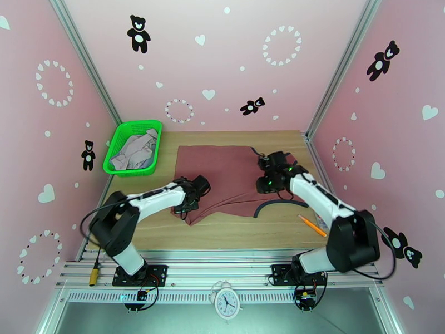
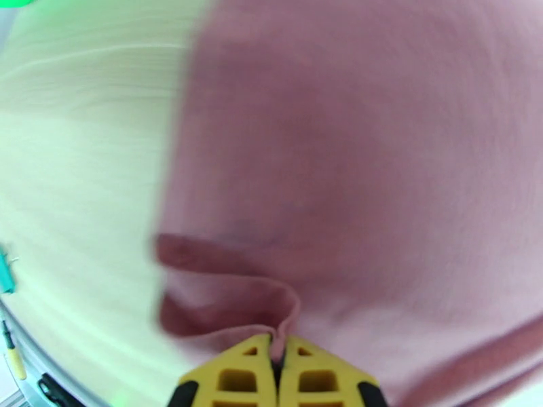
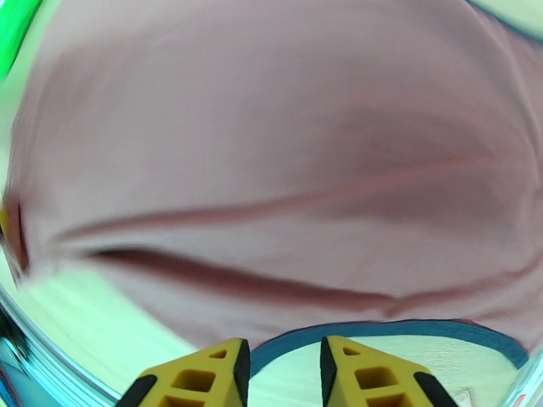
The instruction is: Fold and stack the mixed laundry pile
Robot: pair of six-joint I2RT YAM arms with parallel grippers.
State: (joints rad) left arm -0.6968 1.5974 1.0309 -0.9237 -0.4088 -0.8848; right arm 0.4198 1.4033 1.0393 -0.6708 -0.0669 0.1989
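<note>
Arms cover edges of the flat brick-red tank top (image 1: 233, 168); left end effector (image 2: 277, 344) pinches a fold, right end effector (image 3: 284, 347) hovers narrowly parted above dark trim (image 3: 421, 326).

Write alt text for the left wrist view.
The left gripper, yellow jaws shut, pinches a raised fold at the near edge of the brick-red garment. The garment lies spread over the pale wooden table; the image is blurred.

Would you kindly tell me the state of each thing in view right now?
Brick-red fabric tank top: spread flat, near corner pinched.
Left gripper: shut on tank top.
Right gripper: open, over dark trim.
Green plastic mesh basket: holding crumpled grey garments.
Orange pencil: lying flat.
</note>
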